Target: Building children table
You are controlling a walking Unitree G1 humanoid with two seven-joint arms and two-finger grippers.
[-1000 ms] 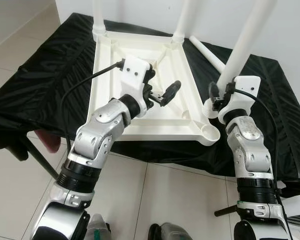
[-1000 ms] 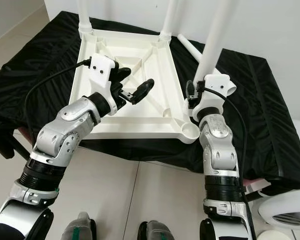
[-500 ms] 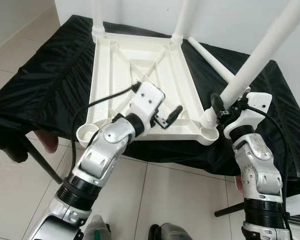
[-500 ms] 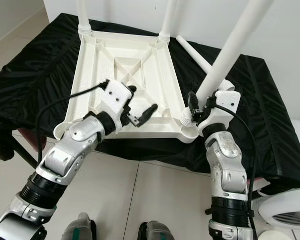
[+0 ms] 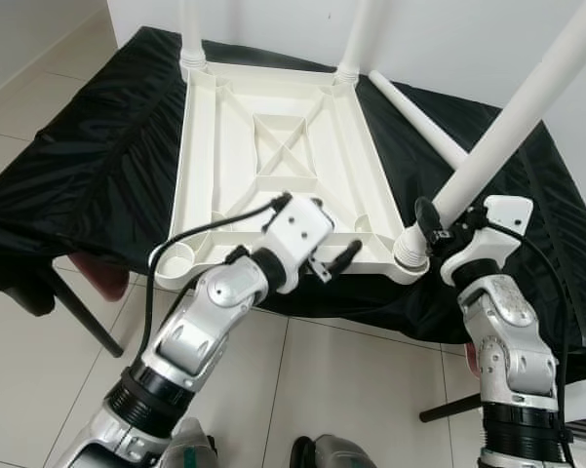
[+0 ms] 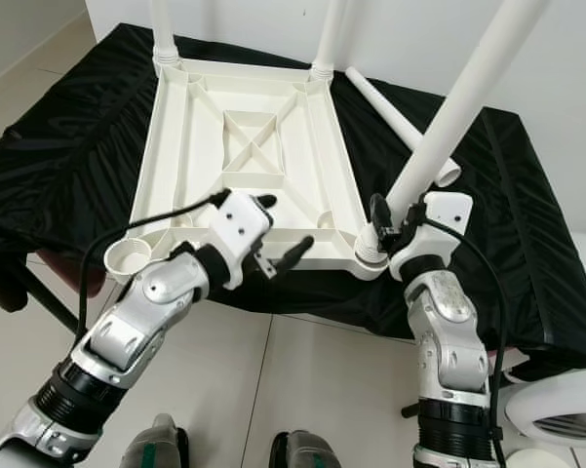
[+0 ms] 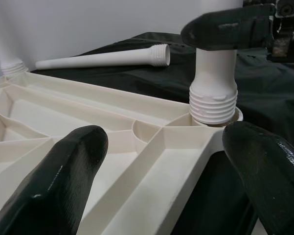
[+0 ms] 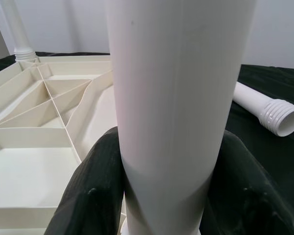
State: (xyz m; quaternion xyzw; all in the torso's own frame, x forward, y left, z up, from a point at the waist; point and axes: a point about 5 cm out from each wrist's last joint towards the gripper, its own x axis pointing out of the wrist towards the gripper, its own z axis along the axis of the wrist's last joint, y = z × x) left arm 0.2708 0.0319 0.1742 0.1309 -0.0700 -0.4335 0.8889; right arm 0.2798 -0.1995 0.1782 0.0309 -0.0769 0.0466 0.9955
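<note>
Tabletop (image 5: pixel 273 146) is flipped underside-up on the black cloth (image 5: pixel 97 146). At its near edge the left gripper (image 5: pixel 336 261) hovers with fingers spread, grasping nothing. At its near right corner socket, the right gripper (image 5: pixel 431 222) is clamped round a tilted white leg (image 5: pixel 527 107). Past that, a loose leg (image 5: pixel 414 117) lies beside its right edge; two legs (image 5: pixel 361 39) stand in its far corners.

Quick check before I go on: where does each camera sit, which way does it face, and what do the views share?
Left and right eye views: on the head, looking forward and down at the upturned table top on black cloth; both silver arms show.
Left wrist view: along the open left gripper toward the near right corner socket.
Right wrist view: along the right gripper, shut on the tilted leg.
Shared: all but the right wrist view show that leg's threaded end at the socket, and all four the loose leg lying on the cloth.
</note>
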